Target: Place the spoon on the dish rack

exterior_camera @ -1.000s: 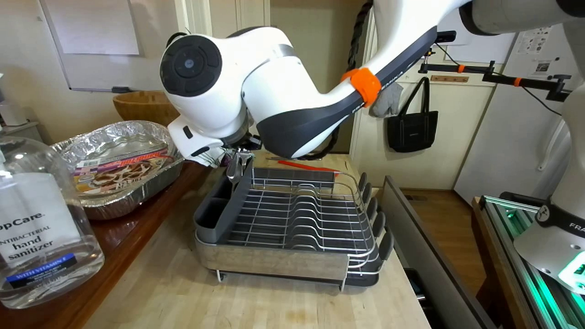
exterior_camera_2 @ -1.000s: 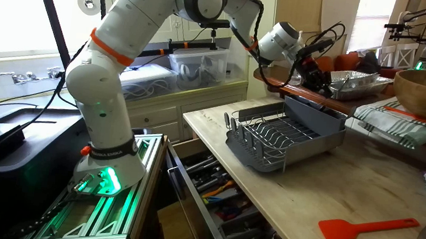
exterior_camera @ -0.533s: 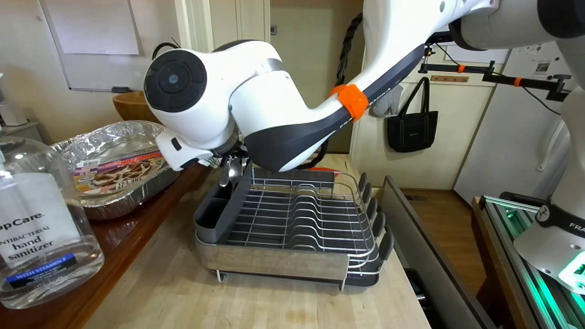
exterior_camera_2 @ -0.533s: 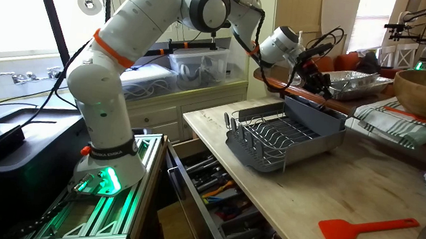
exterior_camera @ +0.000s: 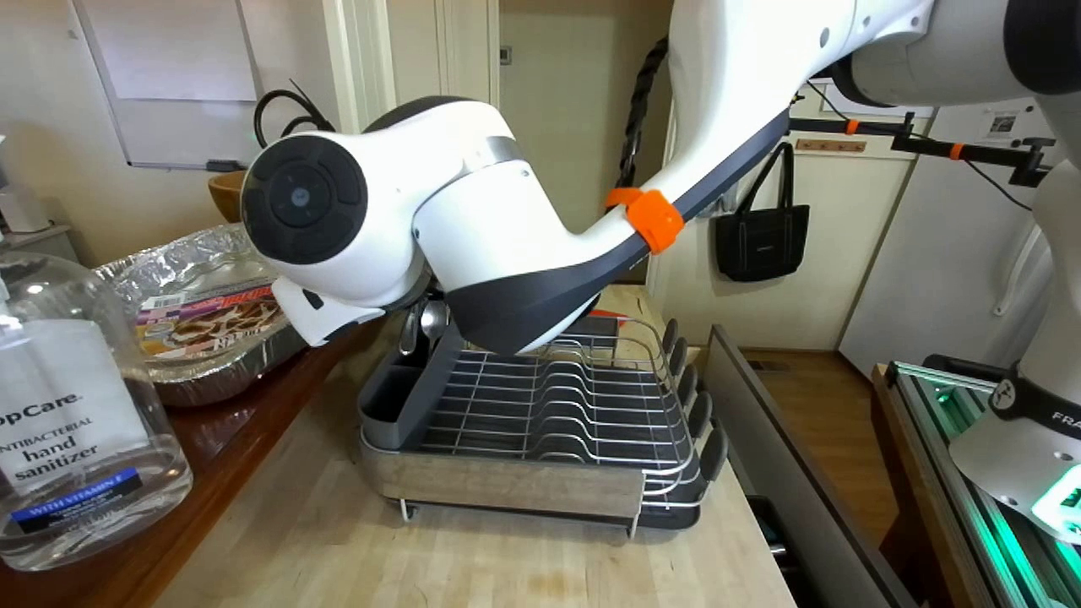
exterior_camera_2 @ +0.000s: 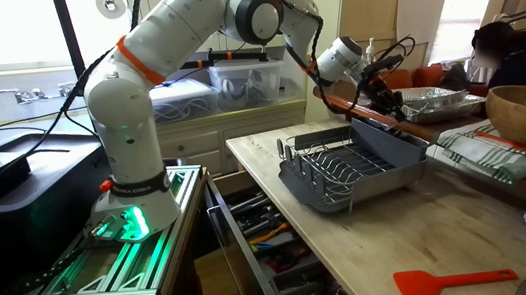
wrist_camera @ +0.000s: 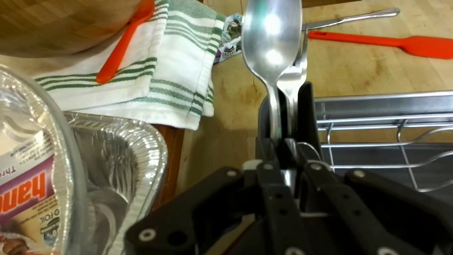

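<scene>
My black tool [wrist_camera: 281, 150] is clenched on a silvery metal spoon [wrist_camera: 272, 39] at the wire dish rack's [exterior_camera: 507, 477] edge. Clear bottle [exterior_camera: 84, 414]: "hand sanitizer."

In the wrist view the spoon [wrist_camera: 271, 39] shines silver at one o'clock, the spatula [wrist_camera: 375, 40] plain red at two; the towel [wrist_camera: 178, 76], between ten and eleven, is white with green stripes, the foil pan [wrist_camera: 154, 150], between eight and nine, bright silver, the gripper [wrist_camera: 279, 150] black. In an exterior view the dish rack [exterior_camera: 507, 481], towards six, is silvery over dark grey, and the white arm [exterior_camera: 507, 215] wears an orange strap [exterior_camera: 655, 221] at two
</scene>
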